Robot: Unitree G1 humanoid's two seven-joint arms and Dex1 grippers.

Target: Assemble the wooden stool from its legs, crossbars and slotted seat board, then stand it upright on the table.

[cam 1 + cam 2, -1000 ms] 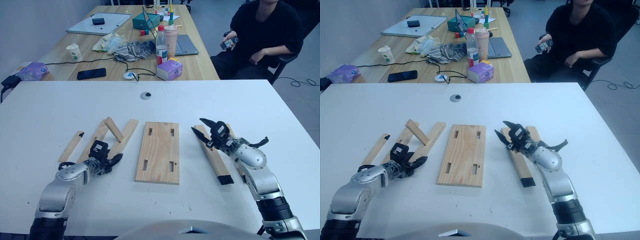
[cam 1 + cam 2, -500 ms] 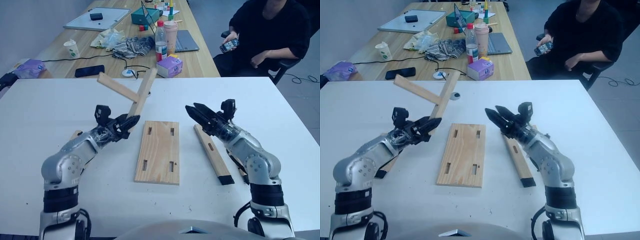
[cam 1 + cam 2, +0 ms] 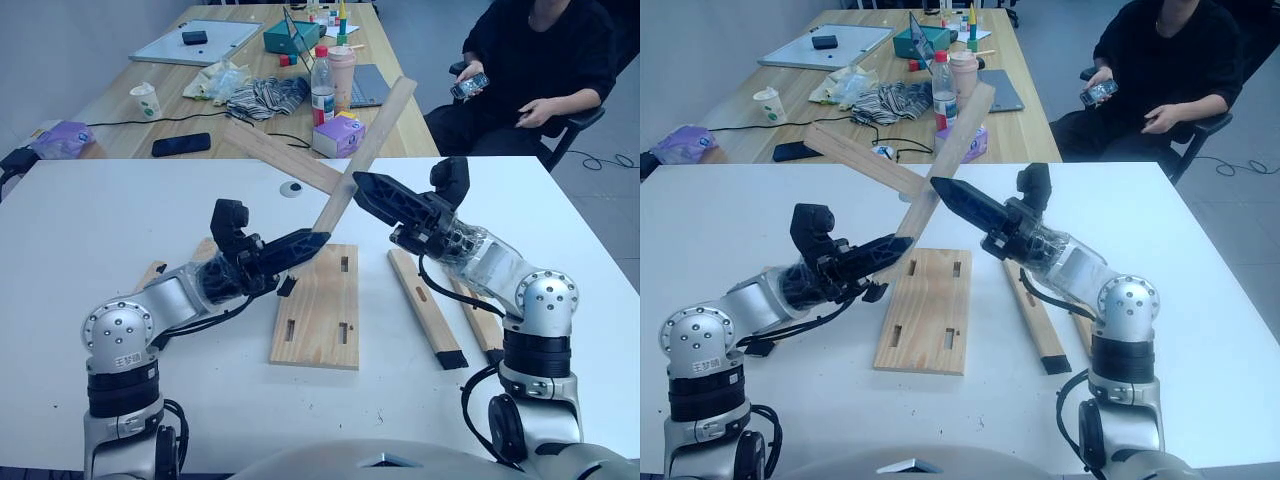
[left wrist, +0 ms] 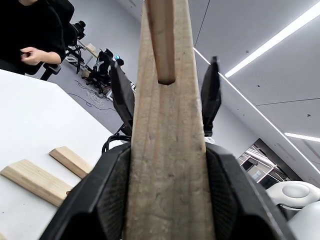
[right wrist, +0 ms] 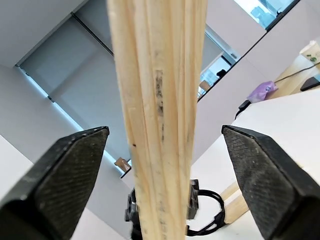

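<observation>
The left claw (image 3: 312, 240) is pinched on the lower end of a wooden leg (image 3: 372, 135), held clear of the white bench (image 3: 100, 220) at the middle of the frame. In the left wrist view its fingers (image 4: 112, 185) press both flat sides of the wood. The leg slants up toward the upper right, and a crossbar (image 3: 280, 157) joined to it near its middle runs off toward the upper left. The right claw (image 3: 362, 186) is spread wide at about the height of that joint. In the right wrist view the leg stands between its fingers (image 5: 75, 175) with a gap on either side. The slotted seat board (image 3: 315, 305) lies flat on the bench at lower centre. Two loose legs (image 3: 425, 308) lie just right of it under the right arm, and another piece (image 3: 150, 275) lies to its left beside the left arm.
</observation>
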